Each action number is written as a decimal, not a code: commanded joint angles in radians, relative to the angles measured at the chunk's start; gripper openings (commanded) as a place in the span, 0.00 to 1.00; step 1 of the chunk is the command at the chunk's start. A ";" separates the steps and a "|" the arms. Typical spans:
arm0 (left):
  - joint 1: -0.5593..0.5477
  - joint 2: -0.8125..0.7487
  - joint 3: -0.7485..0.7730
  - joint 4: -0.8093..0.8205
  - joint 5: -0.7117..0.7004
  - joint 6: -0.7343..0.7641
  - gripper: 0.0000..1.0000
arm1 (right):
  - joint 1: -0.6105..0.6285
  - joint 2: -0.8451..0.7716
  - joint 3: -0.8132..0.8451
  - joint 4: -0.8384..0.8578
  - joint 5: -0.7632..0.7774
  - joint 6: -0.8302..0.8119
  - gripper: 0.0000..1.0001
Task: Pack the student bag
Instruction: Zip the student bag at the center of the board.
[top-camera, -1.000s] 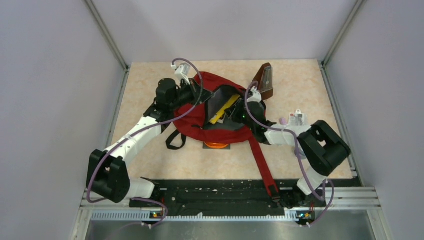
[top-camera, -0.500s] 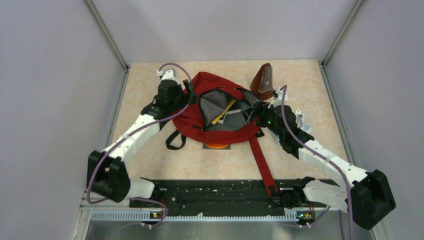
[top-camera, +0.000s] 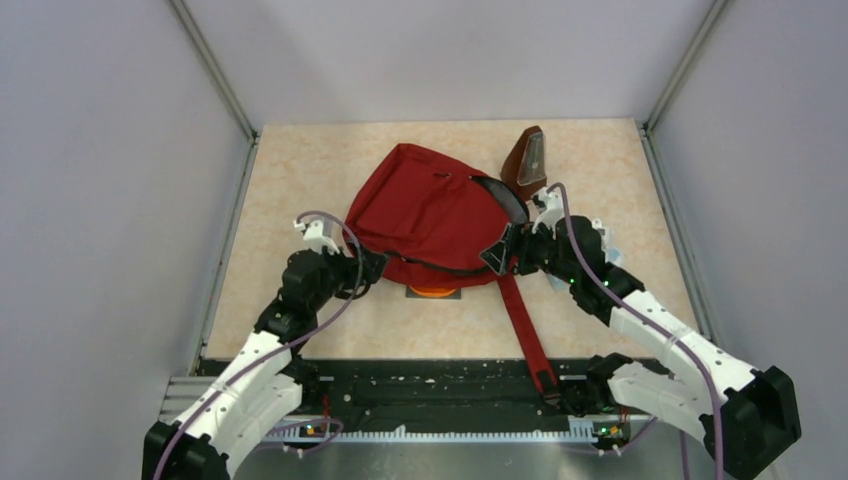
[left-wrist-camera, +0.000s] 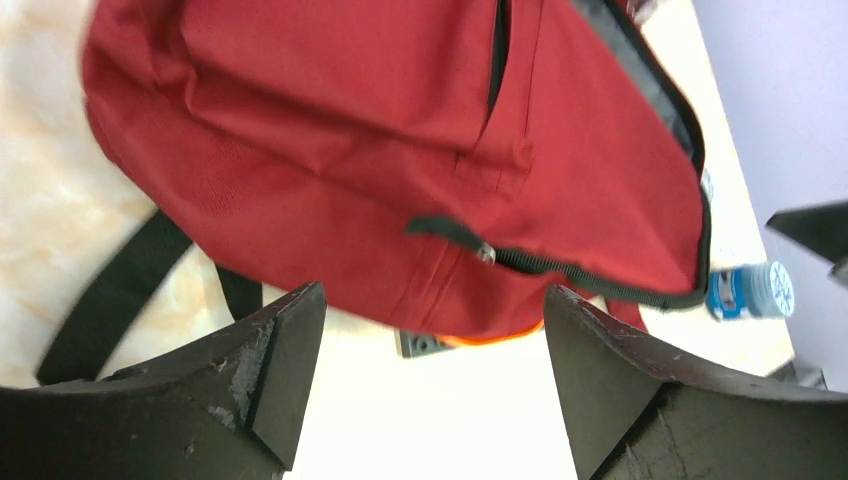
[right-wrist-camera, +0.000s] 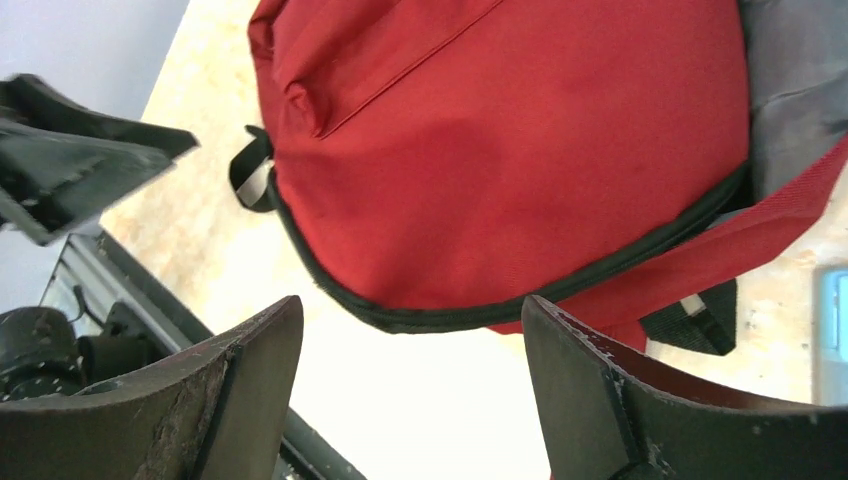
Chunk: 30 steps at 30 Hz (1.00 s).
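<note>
Two splayed grippers (top-camera: 375, 263) (top-camera: 497, 250) beside the student bag (top-camera: 425, 210)

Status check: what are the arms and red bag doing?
Student bag lying flat, unzipped. Left gripper open, empty, at its near-left edge. Right gripper open, empty, at its right. Orange item under near edge.

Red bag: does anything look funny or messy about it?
Yes. An orange thing pokes out from under the student bag, lying beneath it rather than packed inside. The bag's long red strap also trails across the table onto the black rail.
</note>
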 joint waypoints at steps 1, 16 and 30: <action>-0.002 -0.025 -0.061 0.130 0.107 -0.025 0.84 | -0.005 -0.046 0.056 -0.006 -0.077 -0.015 0.78; 0.000 0.251 -0.077 0.404 0.026 -0.142 0.54 | -0.006 -0.069 0.015 0.012 -0.086 0.061 0.75; 0.005 0.415 -0.091 0.609 0.090 -0.227 0.41 | -0.005 -0.047 0.000 0.041 -0.112 0.088 0.73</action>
